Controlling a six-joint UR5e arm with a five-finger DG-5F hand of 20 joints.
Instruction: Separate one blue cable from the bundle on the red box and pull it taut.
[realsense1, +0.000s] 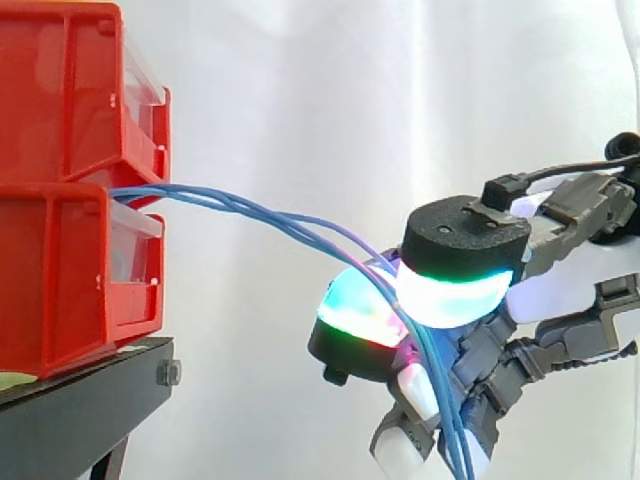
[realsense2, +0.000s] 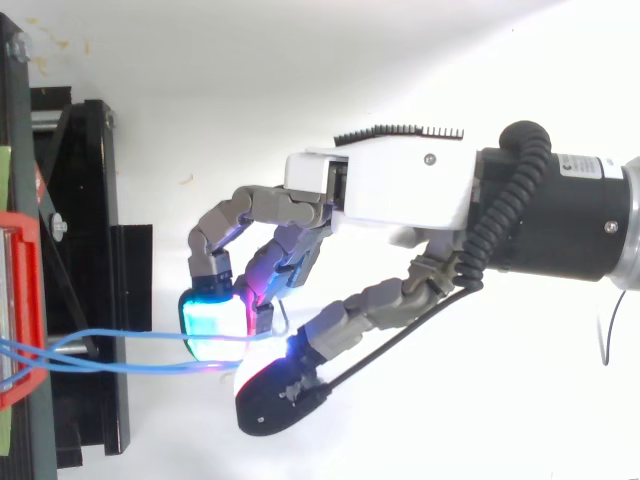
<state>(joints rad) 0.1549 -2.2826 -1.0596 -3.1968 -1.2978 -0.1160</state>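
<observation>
I have the hand (realsense2: 385, 190) pinching the cables (realsense1: 180, 193) between two pads (realsense1: 455, 295), clear of the bins (realsense1: 60, 260), ready to tighten them.

Two red bins (realsense1: 62, 95), three blue cables (realsense1: 215, 200), one hand (realsense2: 385, 190)

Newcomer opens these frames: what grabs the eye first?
The hand, with its glowing pads in cyan, green and red, sits mid-frame in the side view, pinching several blue cables. The cables arc over from between the two stacked red bins at the left, then hang below the pads, not taut.
</observation>
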